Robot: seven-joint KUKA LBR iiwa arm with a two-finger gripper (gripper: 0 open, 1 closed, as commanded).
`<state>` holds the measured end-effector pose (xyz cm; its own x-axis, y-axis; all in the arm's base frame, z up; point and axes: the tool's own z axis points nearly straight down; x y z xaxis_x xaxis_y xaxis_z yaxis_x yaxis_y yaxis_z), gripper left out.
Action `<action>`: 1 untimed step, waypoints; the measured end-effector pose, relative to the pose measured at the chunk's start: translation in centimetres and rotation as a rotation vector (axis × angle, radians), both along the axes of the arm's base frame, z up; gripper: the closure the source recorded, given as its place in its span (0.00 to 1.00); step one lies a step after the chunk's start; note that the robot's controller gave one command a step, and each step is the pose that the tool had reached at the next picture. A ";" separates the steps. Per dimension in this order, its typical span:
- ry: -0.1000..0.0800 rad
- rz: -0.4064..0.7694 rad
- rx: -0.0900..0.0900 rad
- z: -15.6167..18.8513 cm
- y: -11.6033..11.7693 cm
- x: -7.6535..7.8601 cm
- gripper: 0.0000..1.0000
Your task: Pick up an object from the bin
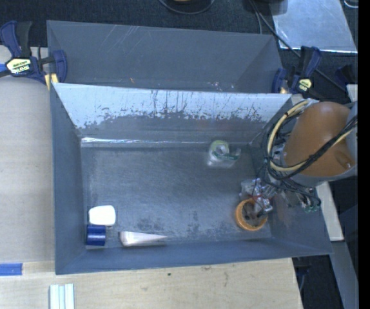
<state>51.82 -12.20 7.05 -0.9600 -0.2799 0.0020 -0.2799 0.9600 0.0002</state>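
Your gripper (258, 199) hung low at the right end of the bin (172, 118), just beneath the arm's orange wrist cover (320, 140) and its loop of cables.

In the camera view you could see its tip directly over, and seemingly touching, the upper edge of an orange ring (251, 216). The ring lay flat on the floor in the lower right corner, close to the side wall. Whether the gripper was released or clenched, you could not tell: dark metalwork and wires crowded its tip.

Judged from that, the pick was at the reach-and-grasp stage and not yet done, since the ring rested on the floor and nothing was raised. A firm hold on the ring's wall and a lift clear of the bin were what remained.

The other things lay well apart from the gripper:
- a small clear greenish lump (220, 153) near the back wall;
- a white rounded piece (102, 215) touching a blue piece (96, 237) in the lower left corner;
- a pale wedge (143, 239) just beside them.
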 end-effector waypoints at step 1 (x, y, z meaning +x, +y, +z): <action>0.000 0.001 0.000 0.0 0.0 0.0 1.00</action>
